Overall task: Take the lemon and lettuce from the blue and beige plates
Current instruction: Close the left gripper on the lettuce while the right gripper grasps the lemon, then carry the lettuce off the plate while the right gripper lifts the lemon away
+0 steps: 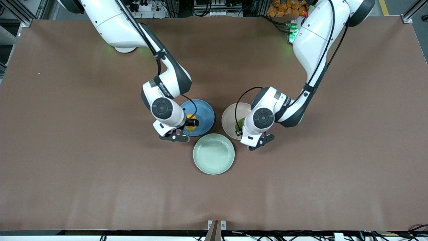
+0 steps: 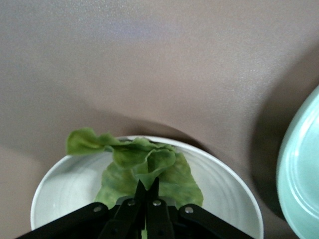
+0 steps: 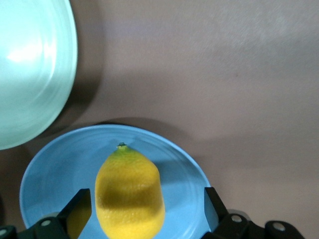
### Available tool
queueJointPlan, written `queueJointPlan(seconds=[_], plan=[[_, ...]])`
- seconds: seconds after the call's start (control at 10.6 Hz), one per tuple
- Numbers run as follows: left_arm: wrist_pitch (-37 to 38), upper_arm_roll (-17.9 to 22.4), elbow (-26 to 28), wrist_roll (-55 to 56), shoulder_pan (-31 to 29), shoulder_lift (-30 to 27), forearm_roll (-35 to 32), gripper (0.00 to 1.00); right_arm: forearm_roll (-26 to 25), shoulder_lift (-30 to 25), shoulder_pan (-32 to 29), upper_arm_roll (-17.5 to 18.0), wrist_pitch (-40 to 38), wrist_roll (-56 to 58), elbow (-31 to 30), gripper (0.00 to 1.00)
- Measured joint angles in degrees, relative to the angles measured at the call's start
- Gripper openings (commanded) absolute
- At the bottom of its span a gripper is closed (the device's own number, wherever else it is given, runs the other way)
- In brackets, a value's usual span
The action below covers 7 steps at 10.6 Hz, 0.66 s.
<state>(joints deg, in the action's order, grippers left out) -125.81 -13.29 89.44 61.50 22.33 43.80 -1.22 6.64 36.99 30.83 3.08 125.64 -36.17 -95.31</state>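
Brown table [image 1: 83, 160] all round me, three plates bunched at its middle, and both my arms are down among them. Grasping step, both sides at once, I'd say.

Right gripper [image 3: 144, 209] first: low over the blue plate [image 3: 60, 169], fingers [image 3: 79, 206] spread wide with the lemon [image 3: 129, 191] sitting between them on the plate. There's daylight on both sides, so nothing is clamped yet. Next move here, as I judge it: squeeze in across the lemon's waist, gently, because a smooth oval like that could squirt out, then lift straight up.

Left gripper [image 2: 147, 191]: down in the beige plate [image 2: 224, 179], fingertips [image 2: 141, 191] pinched together right at the lettuce [image 2: 144, 169]. The leaf's nearest fold meets the tips, and it looks nipped between them. The leaf sprawls away from the gripper, one crinkled lobe draped over the rim. What's wanted next is a slow rise to see whether the leaf comes with me.

Now the views. From the front camera my right wrist covers much of the lemon [image 1: 190, 122], and the lettuce [image 1: 239, 125] is a green sliver beside my left wrist; finger spacing is unreadable there. The wrist cameras settle that. What the front view alone gives is the layout: blue plate [image 1: 204, 115] and beige plate [image 1: 230, 117] side by side, the mint-green plate [image 1: 214, 154] bare between both grippers, which each wrist camera catches only as an edge.
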Motion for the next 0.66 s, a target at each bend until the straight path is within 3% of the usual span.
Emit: queueJointPlan(seconds=[0.19, 0.57, 0.66], plan=[[0.78, -0.09, -1.97, 2.36, 0.2, -0.68, 0.0, 0.0, -1.2, 0.5, 0.46, 1.01, 2.92, -2.43, -1.52, 1.0], [10.97, 0.4, -6.15, 3.26, -0.65, -7.81, -0.08, 0.0, -4.54, 2.37, 1.38, 2.18, 5.64, -7.38, -2.1, 1.0], [12.31, 0.69, -6.26, 3.26, -2.13, -10.02, -0.28, 0.0, -4.86, 2.9, 1.59, 2.2, 6.41, -8.05, -2.13, 0.9]])
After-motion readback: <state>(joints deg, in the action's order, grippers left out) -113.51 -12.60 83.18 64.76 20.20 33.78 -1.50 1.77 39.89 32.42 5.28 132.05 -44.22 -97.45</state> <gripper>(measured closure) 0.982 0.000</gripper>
